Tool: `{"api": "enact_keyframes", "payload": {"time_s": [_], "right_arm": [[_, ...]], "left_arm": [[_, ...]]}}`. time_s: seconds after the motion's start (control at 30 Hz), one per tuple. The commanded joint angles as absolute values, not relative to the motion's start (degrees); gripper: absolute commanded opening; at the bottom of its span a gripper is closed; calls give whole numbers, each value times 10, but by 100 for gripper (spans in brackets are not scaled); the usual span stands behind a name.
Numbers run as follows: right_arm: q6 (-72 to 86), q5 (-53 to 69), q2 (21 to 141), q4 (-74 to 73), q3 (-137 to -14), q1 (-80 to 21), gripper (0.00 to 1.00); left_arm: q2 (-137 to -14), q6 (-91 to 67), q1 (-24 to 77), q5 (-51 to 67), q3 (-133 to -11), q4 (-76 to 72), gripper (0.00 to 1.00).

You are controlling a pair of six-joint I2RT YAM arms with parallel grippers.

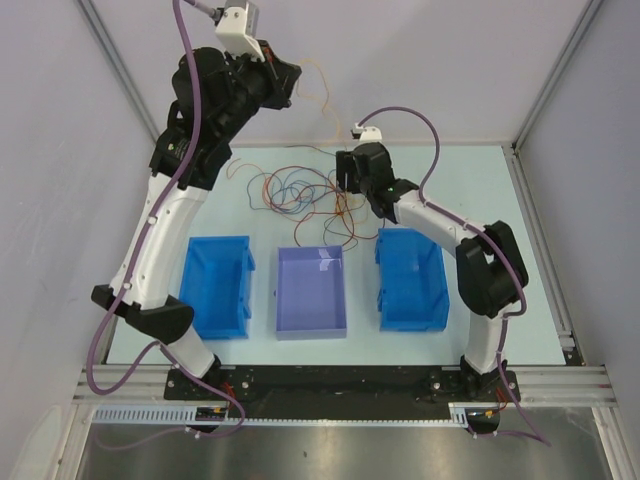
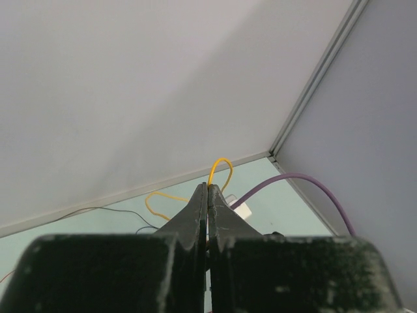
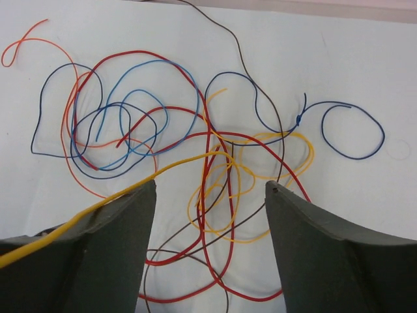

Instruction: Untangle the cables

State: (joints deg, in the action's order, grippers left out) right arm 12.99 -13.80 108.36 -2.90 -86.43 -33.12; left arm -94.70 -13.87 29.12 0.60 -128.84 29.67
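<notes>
Yellow cable (image 2: 221,162) pinched in closed left claw (image 2: 207,188), raised; right claw (image 3: 210,186) wide apart, holding nothing, over tangled cables (image 3: 207,147) on bench (image 3: 365,59).

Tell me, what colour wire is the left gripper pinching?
Yellow wire; the left wrist view shows it best.
</notes>
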Motion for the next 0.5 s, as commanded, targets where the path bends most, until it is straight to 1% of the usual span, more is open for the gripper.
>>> {"api": "enact_keyframes", "payload": {"time_s": [0.0,0.13,0.2,0.3,0.37,0.4,0.47], "right_arm": [[120,-148,1100,-6,-886,-327,60],[120,-145,1107,-5,-883,-325,43],[119,-142,1110,-4,-882,-324,41],[117,-139,1114,17,-882,-322,34],[116,-141,1116,19,-883,-322,34],[116,-142,1119,18,-886,-320,37],[115,-151,1120,14,-889,-319,48]], "left_arm": [[-925,-123,293,2,-1310,294,0],[-925,-120,293,2,-1310,295,0],[-925,-120,293,3,-1309,294,0],[-923,-120,293,3,-1310,294,0],[-920,-120,292,2,-1310,294,0],[-920,-119,292,2,-1310,294,1],[-917,-120,292,2,-1310,295,0]]}}
